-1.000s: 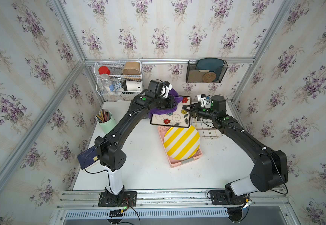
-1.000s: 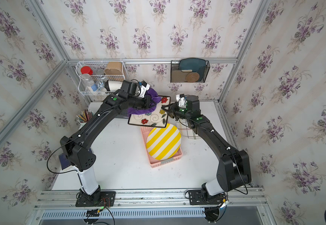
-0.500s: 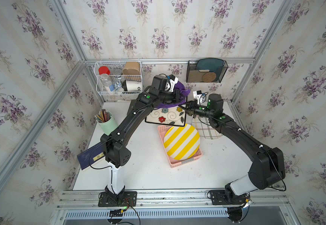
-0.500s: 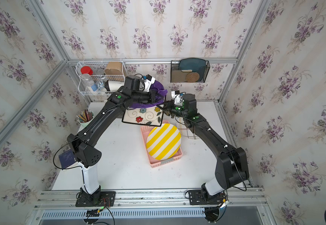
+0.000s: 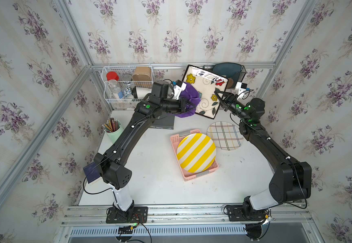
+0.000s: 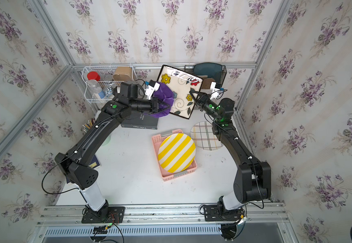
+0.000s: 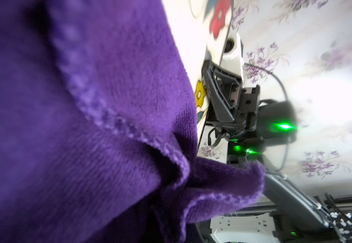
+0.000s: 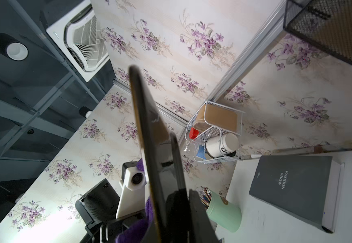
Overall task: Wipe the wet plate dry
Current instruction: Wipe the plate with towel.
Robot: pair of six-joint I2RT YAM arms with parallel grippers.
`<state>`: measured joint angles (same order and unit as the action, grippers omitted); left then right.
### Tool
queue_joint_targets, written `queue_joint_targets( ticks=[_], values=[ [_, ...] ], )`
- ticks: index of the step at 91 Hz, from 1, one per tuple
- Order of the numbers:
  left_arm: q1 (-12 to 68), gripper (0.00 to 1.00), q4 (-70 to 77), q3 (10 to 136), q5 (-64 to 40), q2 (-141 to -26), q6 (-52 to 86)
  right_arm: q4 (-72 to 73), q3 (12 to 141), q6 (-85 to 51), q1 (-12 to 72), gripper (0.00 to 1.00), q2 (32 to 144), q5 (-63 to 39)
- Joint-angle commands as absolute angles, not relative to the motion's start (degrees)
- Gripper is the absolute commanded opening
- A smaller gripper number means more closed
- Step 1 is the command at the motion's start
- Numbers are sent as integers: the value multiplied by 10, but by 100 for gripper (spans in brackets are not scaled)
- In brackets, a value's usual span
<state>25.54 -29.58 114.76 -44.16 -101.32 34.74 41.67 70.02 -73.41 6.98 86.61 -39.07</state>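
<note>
The right tool [image 5: 219, 95] is pinched on the edge of the square flowered plate [image 5: 205, 84], holding it tipped up in the air over the back of the table [image 5: 156, 168]. That way its face meets the bunched purple cloth [image 5: 188, 95] clamped in the left tool [image 5: 190, 105]. The white table looks scuffed, and violet-sprigged wallpaper [image 5: 171, 31] closes in three sides.

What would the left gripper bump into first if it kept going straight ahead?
Probably the flowered square plate that the right gripper holds up. The left gripper carries the purple cloth, which seems to touch its face, though depth is unclear.
</note>
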Motion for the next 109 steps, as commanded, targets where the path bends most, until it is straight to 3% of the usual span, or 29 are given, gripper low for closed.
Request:
queue_joint_targets(
  ticks=[1,13,38,54,76,96,109],
  values=[
    [204,0,-143,1114,-455,-984,515,637,689,-860,43,0,840,-376],
    [161,0,64,1077,-475,-970,697,671,683,-874,32,0,827,-391],
    [180,0,337,1136,-471,-1035,941,730,681,-909,63,0,849,-424],
    [216,0,355,1209,-457,-1069,978,749,692,-917,104,0,878,-427],
    [274,0,394,1207,-447,-1088,1002,772,757,-906,146,0,937,-381],
    [301,0,424,1190,-447,-1087,1019,707,889,-876,123,0,1009,-291],
    [283,0,440,1190,-432,-1073,1031,699,883,-882,89,0,997,-267]
  ],
)
